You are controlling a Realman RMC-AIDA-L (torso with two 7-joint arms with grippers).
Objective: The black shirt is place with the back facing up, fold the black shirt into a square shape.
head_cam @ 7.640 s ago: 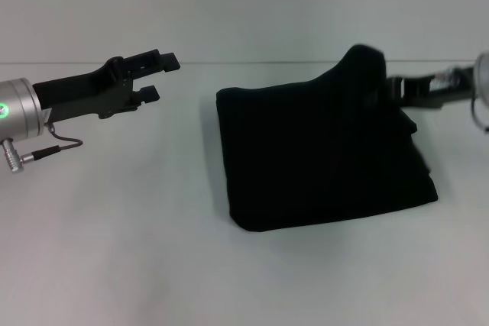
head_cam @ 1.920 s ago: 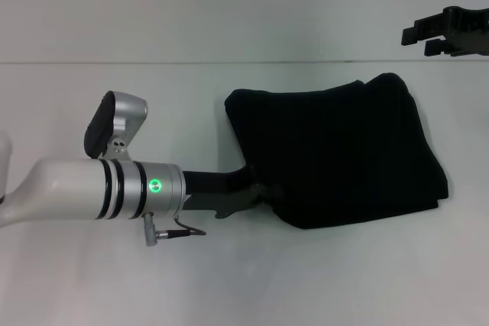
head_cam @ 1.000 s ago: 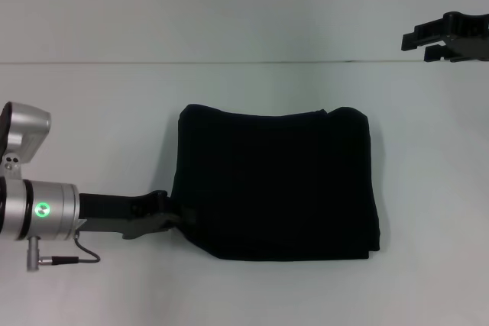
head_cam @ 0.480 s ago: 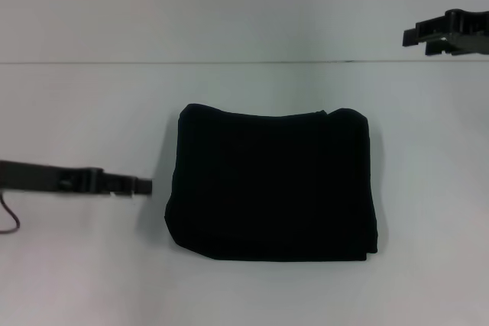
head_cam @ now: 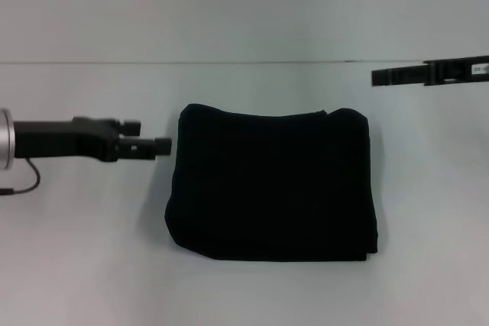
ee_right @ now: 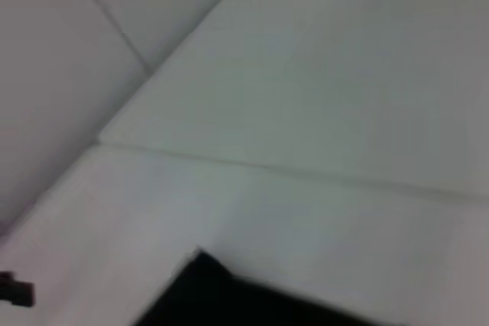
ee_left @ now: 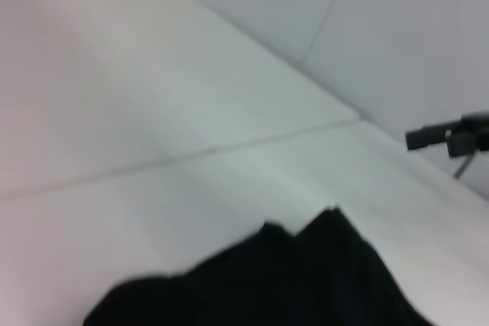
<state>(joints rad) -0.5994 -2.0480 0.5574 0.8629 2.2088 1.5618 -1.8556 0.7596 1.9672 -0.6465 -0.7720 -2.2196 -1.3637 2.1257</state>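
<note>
The left hand (head_cam: 157, 146) sits at the left of the head view, at mid-height, reaching in from the left edge on a dark arm with a silver collar at the frame border. Its tips point toward the black shirt (head_cam: 273, 185) and stop just beside the shirt's upper left edge, with a narrow strip of pale surface between them. It is seen edge-on, so whether its fingers are apart or together cannot be told. It holds nothing.

The right hand (head_cam: 380, 77) sits in the upper right of the head view, reaching in from the right edge as a thin dark bar. Its tip lies above and to the right of the shirt, well apart from the cloth. It too is seen edge-on, so the state of its fingers cannot be told. It holds nothing.

The black shirt lies flat on the white tabletop (head_cam: 84, 257), slightly right of centre in the head view. It is folded into a compact, roughly square block. The upper edge shows a small notch near the upper right corner. No lettering is visible.

In the left wrist view, the shirt (ee_left: 306, 280) fills the lower part of the frame, and the right hand (ee_left: 447, 135) appears far off at the right edge. In the right wrist view, a corner of the shirt (ee_right: 229, 299) shows at the bottom.
</note>
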